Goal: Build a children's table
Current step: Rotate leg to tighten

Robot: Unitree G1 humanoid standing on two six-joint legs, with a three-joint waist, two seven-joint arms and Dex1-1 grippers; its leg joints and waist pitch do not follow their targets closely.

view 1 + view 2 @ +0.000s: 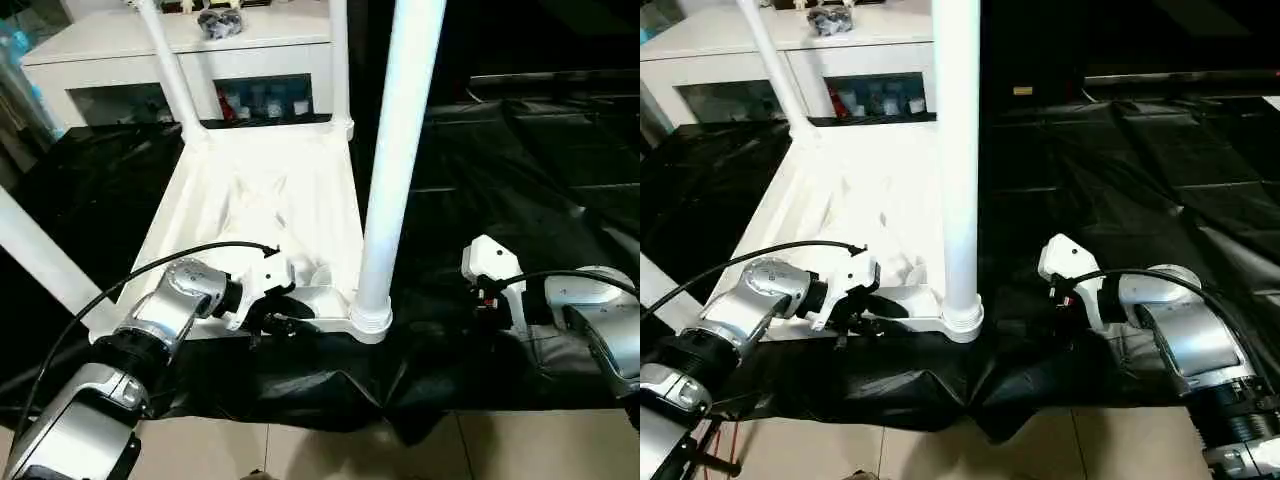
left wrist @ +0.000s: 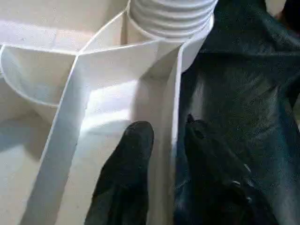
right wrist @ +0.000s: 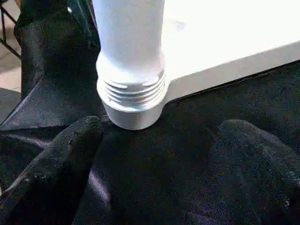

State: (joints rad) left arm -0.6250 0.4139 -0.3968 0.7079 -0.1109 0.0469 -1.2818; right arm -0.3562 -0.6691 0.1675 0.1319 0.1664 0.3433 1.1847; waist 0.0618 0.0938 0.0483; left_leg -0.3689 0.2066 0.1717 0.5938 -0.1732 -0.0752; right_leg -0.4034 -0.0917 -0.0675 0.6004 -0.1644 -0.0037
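The children's table top (image 1: 255,200) lies upside down on the black-draped work table, ribs up. White legs stand in its corner sockets: one near me (image 1: 400,150), two at the far corners (image 1: 170,70) (image 1: 340,60), and another at the left edge (image 1: 40,260). My left gripper (image 2: 164,136) is at the near rim (image 2: 176,93), one finger (image 2: 136,150) inside the wall, the other outside, with a narrow gap on the inner side. My right gripper (image 3: 159,136) is open low on the black cloth, just right of the near leg's threaded base (image 3: 133,93), touching nothing.
A white cabinet (image 1: 180,50) with glass doors stands behind the work table. The black cloth (image 1: 520,160) is wrinkled and hangs over the front edge, with tiled floor (image 1: 330,450) below. A black cable (image 1: 150,270) loops over my left forearm.
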